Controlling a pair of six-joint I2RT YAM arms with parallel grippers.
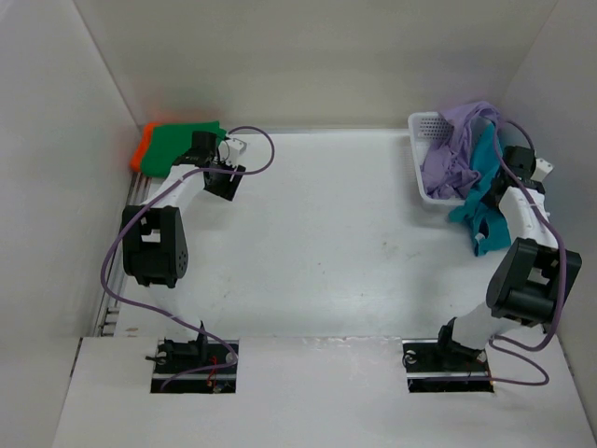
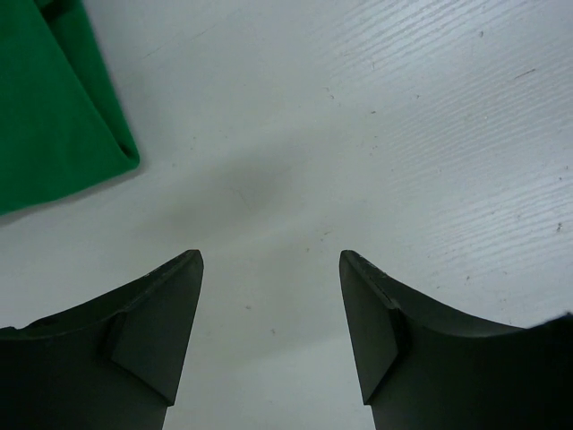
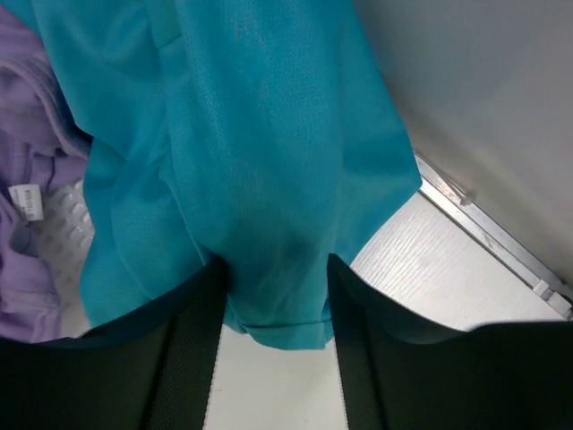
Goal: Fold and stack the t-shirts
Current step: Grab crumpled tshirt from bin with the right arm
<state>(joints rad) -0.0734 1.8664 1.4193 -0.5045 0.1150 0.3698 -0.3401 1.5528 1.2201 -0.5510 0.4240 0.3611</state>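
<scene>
A green t-shirt (image 1: 182,145) lies folded on an orange t-shirt (image 1: 142,149) in the far left corner. My left gripper (image 1: 224,182) hovers just right of that stack, open and empty (image 2: 270,255); the green shirt's corner (image 2: 54,107) shows at the upper left of its view. A teal t-shirt (image 1: 480,201) hangs over the near side of the white basket (image 1: 424,126), beside a lavender t-shirt (image 1: 457,154). My right gripper (image 1: 511,161) stands with its jaws apart, astride the teal shirt's hem (image 3: 242,134), and cloth fills the gap (image 3: 276,260). The lavender shirt (image 3: 27,269) shows at the left.
White walls close in the table on the left, back and right. A metal rail (image 3: 488,233) runs along the foot of the right wall, close to my right gripper. The basket's mesh (image 3: 67,215) shows under the shirts.
</scene>
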